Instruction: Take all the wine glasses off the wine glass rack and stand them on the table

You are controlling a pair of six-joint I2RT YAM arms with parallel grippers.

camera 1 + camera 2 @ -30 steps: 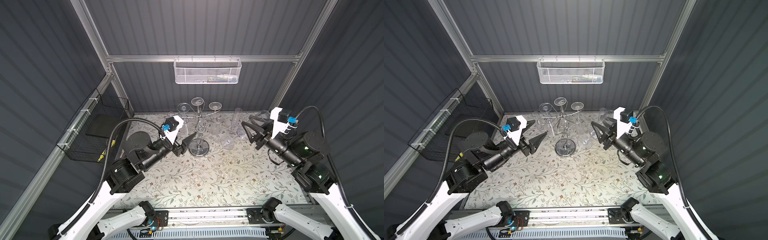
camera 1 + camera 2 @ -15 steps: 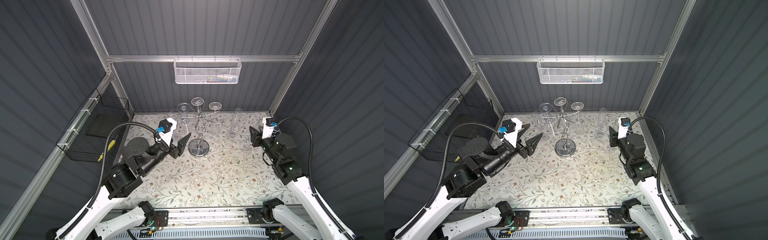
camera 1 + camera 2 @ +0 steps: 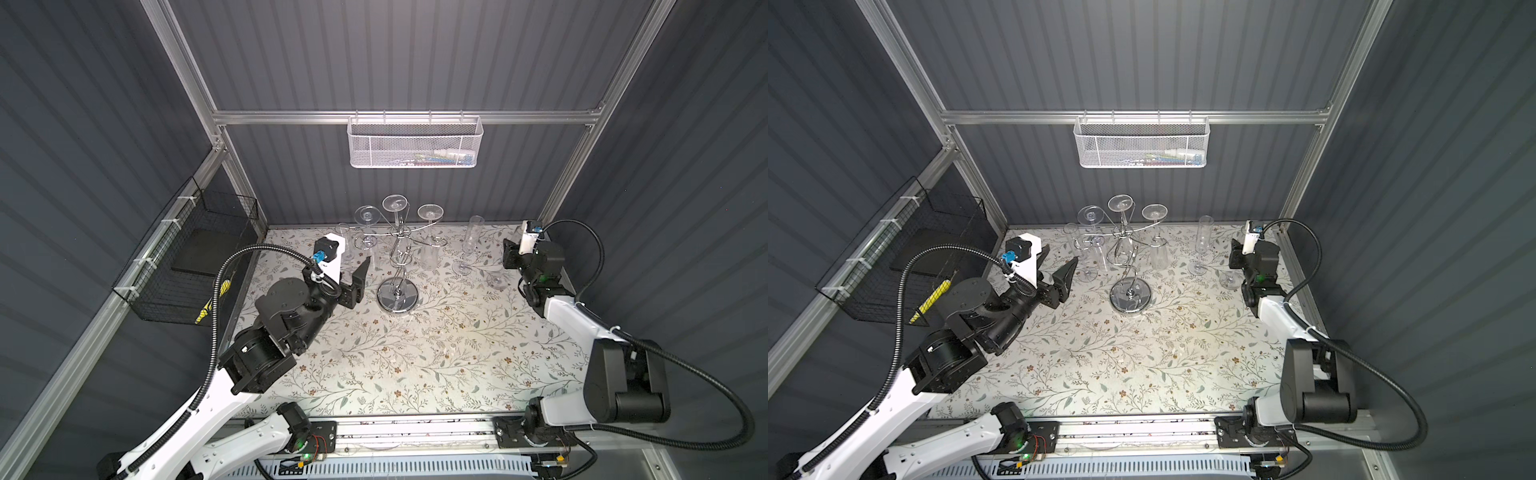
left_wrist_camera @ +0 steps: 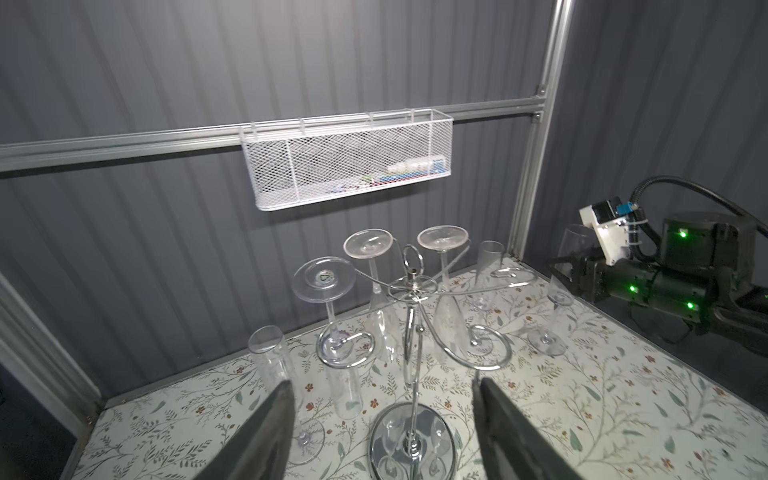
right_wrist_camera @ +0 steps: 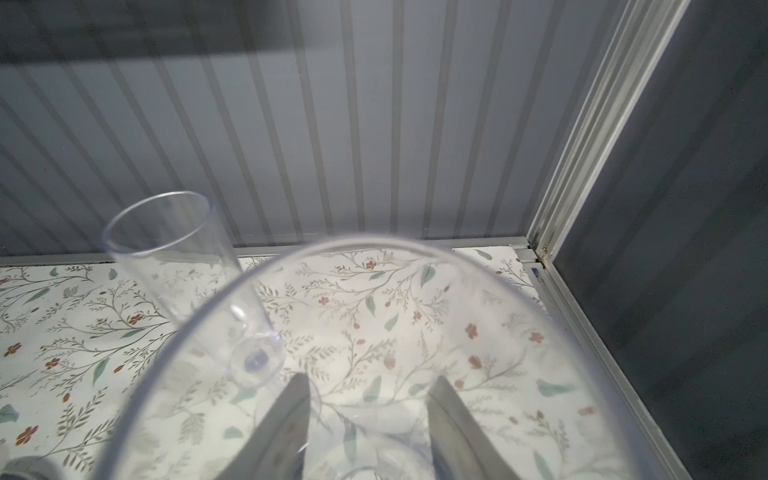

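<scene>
Swung from the middle out to the far right corner: right tool [image 5: 370, 386], clamped on one wine glass [image 4: 557, 293], well clear of the wine glass rack [image 4: 409, 328].
Glass upright, foot still above the tabletop [image 3: 415, 353], near one of two standing flutes [image 3: 473, 235]; three hanging glasses [image 3: 395, 203] upside down on the rack; left tool [image 3: 1061, 254] empty, jaws apart, high in front of the rack.

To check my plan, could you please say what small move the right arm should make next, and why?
Probably lower the right gripper slightly: its jaws are shut on the upright wine glass, which is still held above the table, apart from the wine glass rack.
</scene>
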